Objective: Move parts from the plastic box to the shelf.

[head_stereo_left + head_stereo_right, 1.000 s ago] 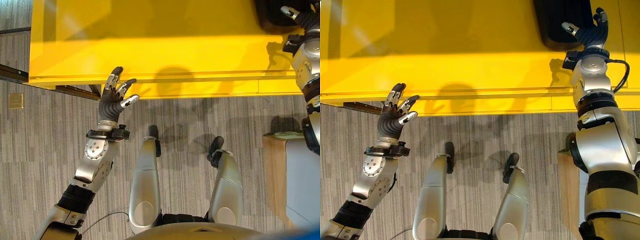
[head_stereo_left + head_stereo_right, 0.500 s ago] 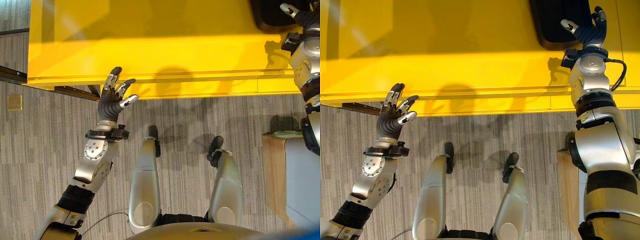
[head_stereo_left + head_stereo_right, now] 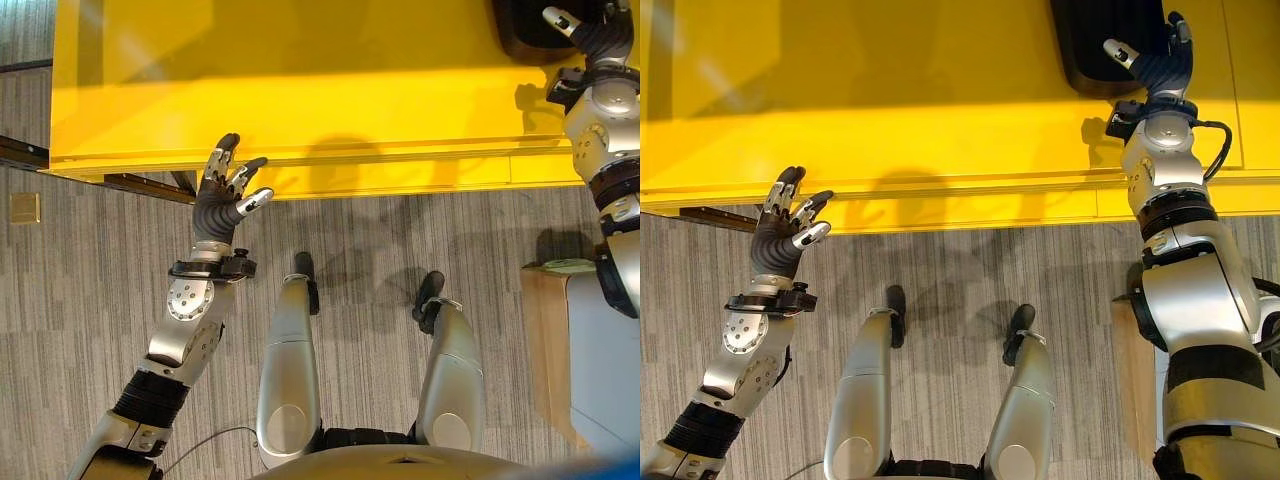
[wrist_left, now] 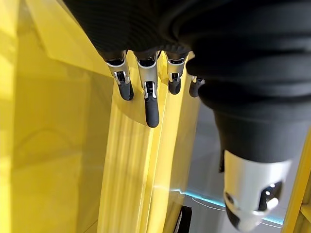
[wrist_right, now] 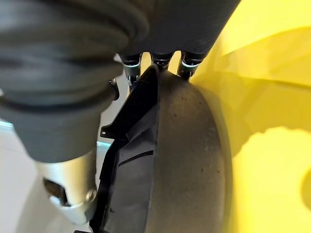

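A black ribbed plastic part (image 3: 1102, 40) lies on the yellow shelf (image 3: 300, 90) at its far right. My right hand (image 3: 1157, 68) is open at the part's near right edge. Up close, the right wrist view shows the part's dark rounded body (image 5: 189, 160) against the fingers (image 5: 154, 58). My left hand (image 3: 222, 200) is open and holds nothing; its straight fingers (image 4: 150, 102) reach up to the shelf's front edge at the left.
A tan wooden box (image 3: 548, 330) stands on the striped carpet at the right, beside a grey-white unit (image 3: 605, 370). A small tan square (image 3: 24, 207) lies on the floor at the left. Dark rails (image 3: 140, 183) run under the shelf's left end.
My right hand has slid to the left along the shelf. The left hand has stayed at the shelf's front edge.
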